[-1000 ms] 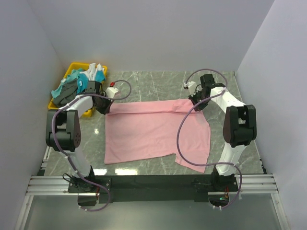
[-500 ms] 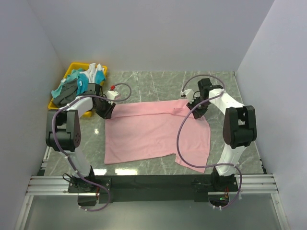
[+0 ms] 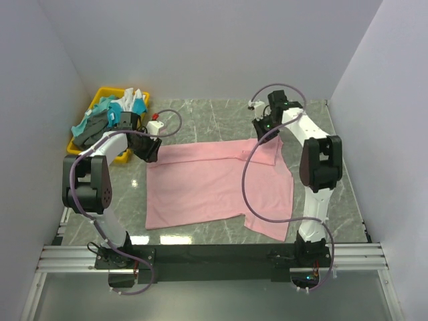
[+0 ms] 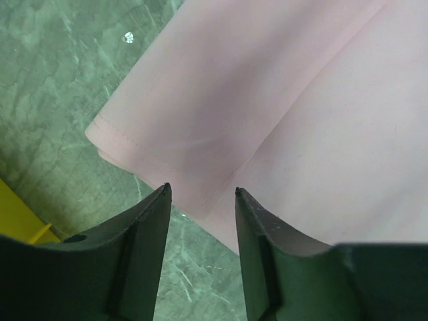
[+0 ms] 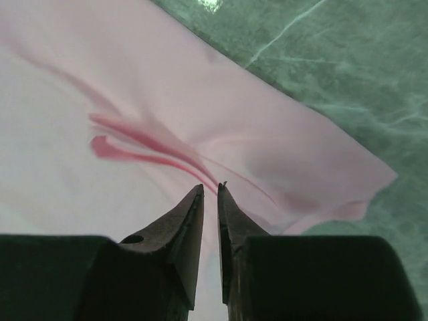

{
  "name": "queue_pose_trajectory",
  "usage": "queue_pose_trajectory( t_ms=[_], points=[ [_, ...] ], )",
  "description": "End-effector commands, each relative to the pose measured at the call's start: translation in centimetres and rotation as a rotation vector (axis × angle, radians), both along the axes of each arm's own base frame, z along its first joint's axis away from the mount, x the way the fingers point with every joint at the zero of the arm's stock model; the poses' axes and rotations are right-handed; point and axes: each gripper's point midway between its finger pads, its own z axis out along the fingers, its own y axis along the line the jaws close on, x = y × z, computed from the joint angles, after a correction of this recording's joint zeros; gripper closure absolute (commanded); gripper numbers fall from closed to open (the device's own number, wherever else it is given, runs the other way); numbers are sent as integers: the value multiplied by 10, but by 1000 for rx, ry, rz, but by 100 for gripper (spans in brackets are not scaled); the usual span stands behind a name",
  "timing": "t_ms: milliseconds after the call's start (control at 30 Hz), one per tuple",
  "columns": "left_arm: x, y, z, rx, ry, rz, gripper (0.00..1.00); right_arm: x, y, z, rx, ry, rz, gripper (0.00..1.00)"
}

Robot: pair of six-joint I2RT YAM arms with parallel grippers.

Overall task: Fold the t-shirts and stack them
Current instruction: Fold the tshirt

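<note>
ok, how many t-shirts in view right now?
4. The pink t-shirt lies spread on the table; a teal t-shirt, a dark grey t-shirt and a white t-shirt are heaped in the yellow bin, far left. The heap may hide more.

The pink t-shirt (image 3: 214,184) is thin, matt cloth. It lies smooth except for a few soft creases toward the tabletop's far right, and its far left corner has a stitched hem. The tabletop (image 3: 200,114) looks like polished green veined stone and catches small highlights. The bin (image 3: 105,91) at the far left corner is glossy yellow plastic and holds crumpled soft cloth t-shirts (image 3: 107,117). The left gripper (image 4: 202,189) and right gripper (image 5: 209,186) have smooth, matt black plastic fingers.
</note>
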Motion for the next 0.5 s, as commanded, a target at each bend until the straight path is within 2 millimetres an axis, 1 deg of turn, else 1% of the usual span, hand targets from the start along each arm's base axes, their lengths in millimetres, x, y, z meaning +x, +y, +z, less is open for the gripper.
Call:
queue_pose_trajectory(
  t_ms=[0, 33, 133, 200, 233, 300, 333, 400, 433, 467],
  points=[
    [13, -2, 22, -26, -52, 22, 50, 11, 13, -13, -45, -15, -58, 80],
    [13, -2, 22, -29, -51, 28, 50, 14, 13, -21, -61, -21, -67, 81],
    [14, -3, 21, -39, -44, 43, 49, 18, 12, -37, -112, -33, -90, 84],
    [13, -3, 20, -40, -42, 44, 49, 17, 13, -42, -132, -26, -94, 85],
    [13, -4, 20, -42, -40, 45, 49, 12, 14, -46, -138, -5, -87, 85],
    [11, -3, 20, -36, -42, 40, 49, 6, 17, -45, -132, 9, -71, 85],
    [12, -2, 20, -30, -46, 42, 49, -1, 18, -43, -125, 23, -60, 85],
    [10, 0, 18, -22, -48, 37, 49, -8, 18, -39, -118, 32, -46, 86],
    [10, -1, 19, -23, -51, 36, 49, -16, 19, -35, -108, 52, -39, 86],
    [10, -1, 19, -25, -52, 34, 49, -19, 20, -32, -103, 54, -26, 86]
  ],
)
